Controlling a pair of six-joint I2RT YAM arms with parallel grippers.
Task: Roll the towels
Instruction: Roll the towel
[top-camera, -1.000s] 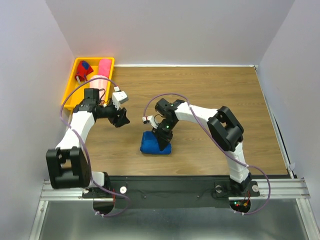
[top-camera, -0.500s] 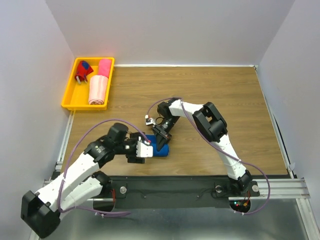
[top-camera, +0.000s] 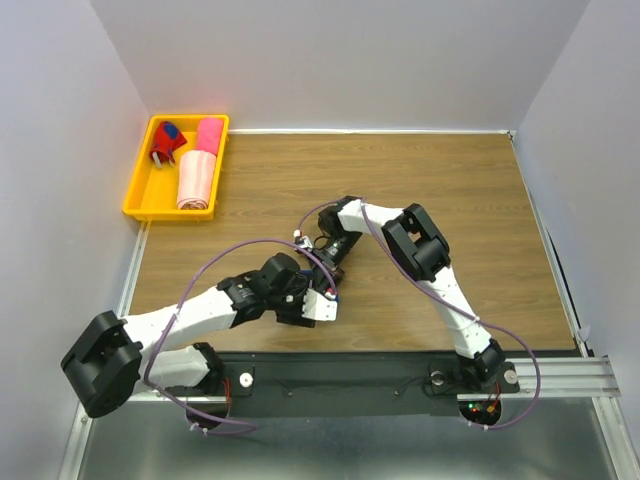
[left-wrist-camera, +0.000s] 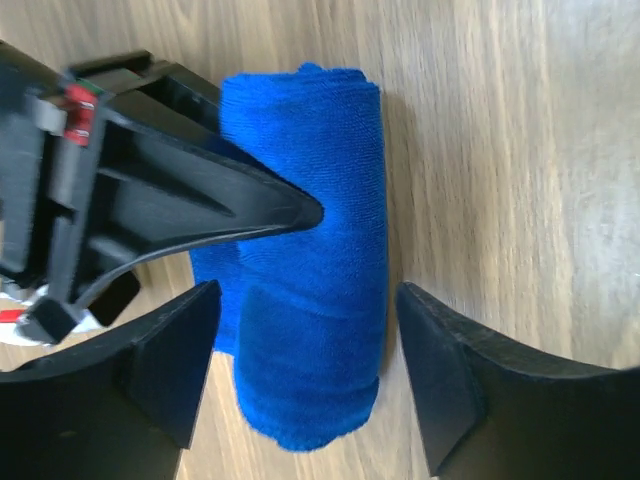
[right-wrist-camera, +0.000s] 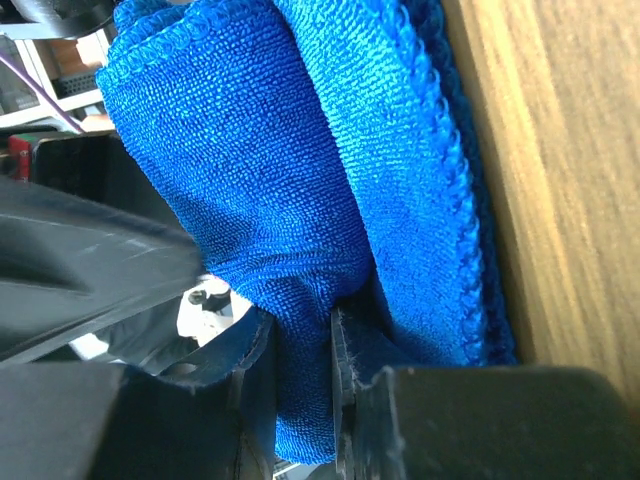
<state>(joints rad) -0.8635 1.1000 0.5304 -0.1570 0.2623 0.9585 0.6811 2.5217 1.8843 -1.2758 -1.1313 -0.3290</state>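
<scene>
The royal blue towel (left-wrist-camera: 310, 290) lies rolled on the wooden table. It is almost hidden under my grippers in the top view. My left gripper (left-wrist-camera: 305, 295) is open and straddles the roll, one finger on each side, not touching it; from above it shows at the table's front middle (top-camera: 316, 300). My right gripper (right-wrist-camera: 300, 345) is shut on a fold of the blue towel (right-wrist-camera: 300, 180); its black finger (left-wrist-camera: 240, 205) reaches into the roll from the left. The hot pink towel (top-camera: 209, 133) and the pale pink towel (top-camera: 197, 180) lie rolled in the yellow tray.
The yellow tray (top-camera: 137, 190) stands at the back left and also holds a small red and blue item (top-camera: 167, 143). Both arms cross near the table's front middle. Grey walls enclose the table on three sides.
My left arm has swung from beside the tray to the front and now sits over the blue towel. My right gripper has stayed on the towel, its arm folded in closer.
</scene>
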